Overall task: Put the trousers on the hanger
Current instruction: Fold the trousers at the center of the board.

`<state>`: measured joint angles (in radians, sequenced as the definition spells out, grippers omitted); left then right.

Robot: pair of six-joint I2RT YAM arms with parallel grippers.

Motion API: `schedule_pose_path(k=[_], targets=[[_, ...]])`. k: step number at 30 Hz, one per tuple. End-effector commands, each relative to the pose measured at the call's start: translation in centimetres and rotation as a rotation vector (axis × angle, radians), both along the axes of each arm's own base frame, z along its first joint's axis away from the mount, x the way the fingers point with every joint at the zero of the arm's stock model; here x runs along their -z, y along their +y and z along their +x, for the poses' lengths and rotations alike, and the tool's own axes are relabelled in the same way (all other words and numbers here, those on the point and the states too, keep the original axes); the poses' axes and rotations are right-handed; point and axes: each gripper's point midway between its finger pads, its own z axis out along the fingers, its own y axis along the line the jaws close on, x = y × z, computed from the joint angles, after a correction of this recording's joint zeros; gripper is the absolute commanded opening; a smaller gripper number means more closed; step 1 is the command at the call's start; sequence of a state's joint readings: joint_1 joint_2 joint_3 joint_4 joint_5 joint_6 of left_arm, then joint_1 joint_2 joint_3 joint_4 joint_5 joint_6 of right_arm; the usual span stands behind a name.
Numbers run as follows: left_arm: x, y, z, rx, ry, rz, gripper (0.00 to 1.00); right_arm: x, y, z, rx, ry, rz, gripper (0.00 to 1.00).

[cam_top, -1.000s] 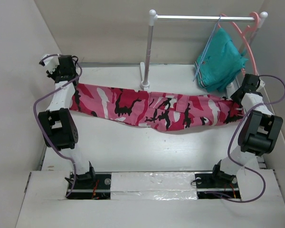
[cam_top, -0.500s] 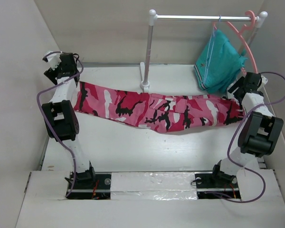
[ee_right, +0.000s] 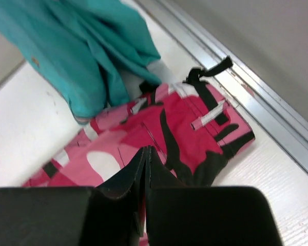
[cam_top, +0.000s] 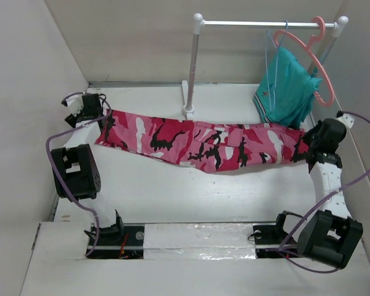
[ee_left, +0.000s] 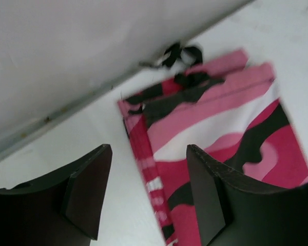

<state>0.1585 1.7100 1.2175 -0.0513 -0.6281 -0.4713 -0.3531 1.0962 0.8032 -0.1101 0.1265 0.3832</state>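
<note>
Left gripper (ee_left: 149, 156) gapes above trousers (cam_top: 203, 142); right gripper (ee_right: 146, 152) pinched shut.

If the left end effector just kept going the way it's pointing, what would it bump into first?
Probably the end of the trousers, lying on the table; the left end effector stands open over that edge, though depth is unclear.

A white table (cam_top: 172, 197) sits between plain pale walls (cam_top: 129, 37), with a white clothes rail (cam_top: 192, 68) behind.

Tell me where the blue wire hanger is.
Top view, far right: the blue wire hanger hangs on the rail, beside the pink hanger, against the teal garment.
</note>
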Motion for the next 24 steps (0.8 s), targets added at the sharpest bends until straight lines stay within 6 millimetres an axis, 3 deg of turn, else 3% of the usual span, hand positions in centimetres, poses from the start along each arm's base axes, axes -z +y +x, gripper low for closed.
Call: schedule_pose_path(k=[1,3,5,6,9,13,18,24], targets=[[4.0,-2.2,-2.9,0.019,0.079,-0.126,0.58,0.8,2.3,-0.3,-0.114,-0.035,0.019,0.00],[5.5,-3.3,-3.1,0.079,0.072,-0.217,0.69,0.7,3.2,-0.8,-0.153,-0.061,0.019,0.02],[6.3,-3.7,-3.1,0.097,0.087,-0.280,0.73,1.0,4.0,-1.5,-0.198,-0.064,0.006,0.12],[7.3,-4.7,-2.8,0.137,0.111,-0.328,0.73,1.1,4.2,-1.6,-0.205,-0.068,0.007,0.24],[8.3,-5.4,-2.4,0.143,0.122,-0.381,0.73,1.8,4.9,-2.4,-0.240,-0.047,-0.004,0.43],[10.1,-5.5,-2.6,0.095,0.134,-0.411,0.72,2.5,7.0,-2.5,-0.341,-0.053,0.011,0.45],[11.6,-5.9,-1.7,0.057,0.121,-0.465,0.71,3.4,7.7,-3.0,-0.373,-0.049,0.021,0.45],[10.9,-5.0,-0.3,0.031,0.077,-0.440,0.52,4.2,7.4,-3.5,-0.337,-0.040,0.026,0.44]])
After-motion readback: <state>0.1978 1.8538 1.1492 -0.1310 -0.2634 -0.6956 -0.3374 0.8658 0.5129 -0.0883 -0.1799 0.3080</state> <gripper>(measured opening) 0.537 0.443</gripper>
